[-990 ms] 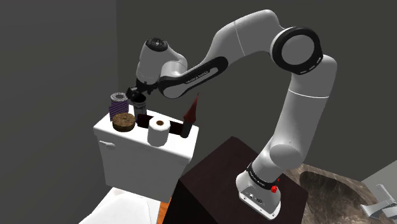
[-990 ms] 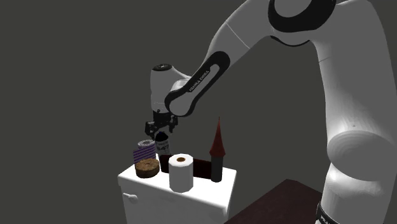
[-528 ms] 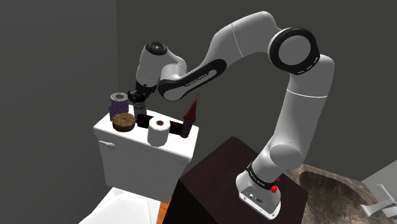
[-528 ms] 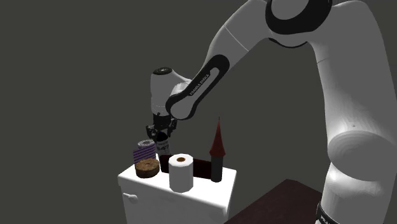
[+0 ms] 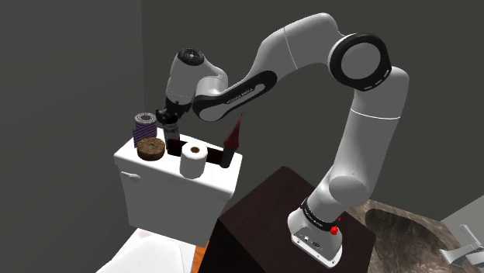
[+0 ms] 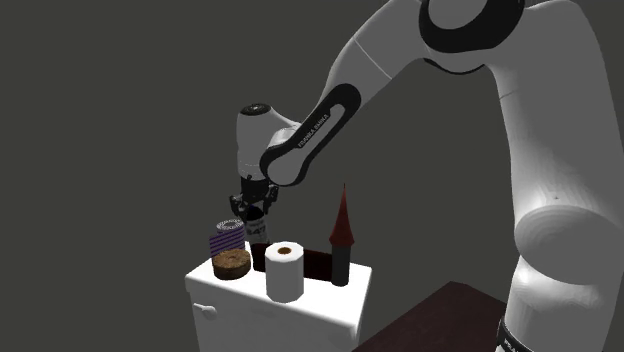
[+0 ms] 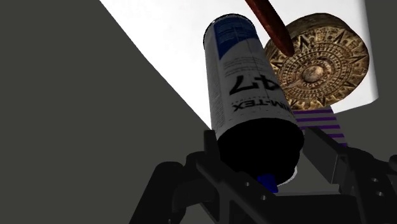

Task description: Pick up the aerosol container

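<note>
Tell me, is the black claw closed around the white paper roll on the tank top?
Not the roll. The wrist view shows the gripper closed around the aerosol can, white with a blue patch; the paper roll stands free on the tank.

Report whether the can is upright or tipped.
Upright. The can stands base-down on the white tank, its cap up at the gripper.
</note>
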You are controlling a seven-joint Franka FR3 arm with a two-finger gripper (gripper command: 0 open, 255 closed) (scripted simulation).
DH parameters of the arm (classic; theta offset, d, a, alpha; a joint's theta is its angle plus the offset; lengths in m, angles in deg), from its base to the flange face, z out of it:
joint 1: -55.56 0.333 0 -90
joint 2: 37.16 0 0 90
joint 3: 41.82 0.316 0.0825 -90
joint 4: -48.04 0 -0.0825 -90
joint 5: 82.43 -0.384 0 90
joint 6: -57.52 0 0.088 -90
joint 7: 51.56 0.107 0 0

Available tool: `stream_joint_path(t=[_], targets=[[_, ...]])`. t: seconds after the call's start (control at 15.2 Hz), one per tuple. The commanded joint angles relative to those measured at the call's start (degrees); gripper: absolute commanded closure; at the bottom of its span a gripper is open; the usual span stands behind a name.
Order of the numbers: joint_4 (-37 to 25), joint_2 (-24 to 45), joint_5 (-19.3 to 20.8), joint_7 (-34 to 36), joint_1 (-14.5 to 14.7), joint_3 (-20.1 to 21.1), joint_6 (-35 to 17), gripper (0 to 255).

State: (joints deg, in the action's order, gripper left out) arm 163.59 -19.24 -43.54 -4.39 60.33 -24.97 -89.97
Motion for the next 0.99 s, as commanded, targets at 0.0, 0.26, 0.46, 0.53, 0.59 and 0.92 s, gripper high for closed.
stream_joint_path(t=[0.0, 0.26, 0.46, 0.53, 0.59, 0.92], targets=[[-0.1, -0.9, -1.1, -1.0, -0.3, 0.5, 0.9, 255], [-0.7, -2.8, -3.5, -3.3, -0.9, 1.4, 2.9, 255], [-1.2, -4.1, -5.3, -5.0, -1.2, 2.0, 4.4, 255], [-1.4, -4.5, -5.8, -5.5, -1.4, 2.2, 4.9, 255], [-1.6, -4.9, -6.4, -6.0, -1.5, 2.4, 5.5, 255], [-2.4, -6.2, -8.0, -7.6, -1.7, 2.8, 7.2, 255]])
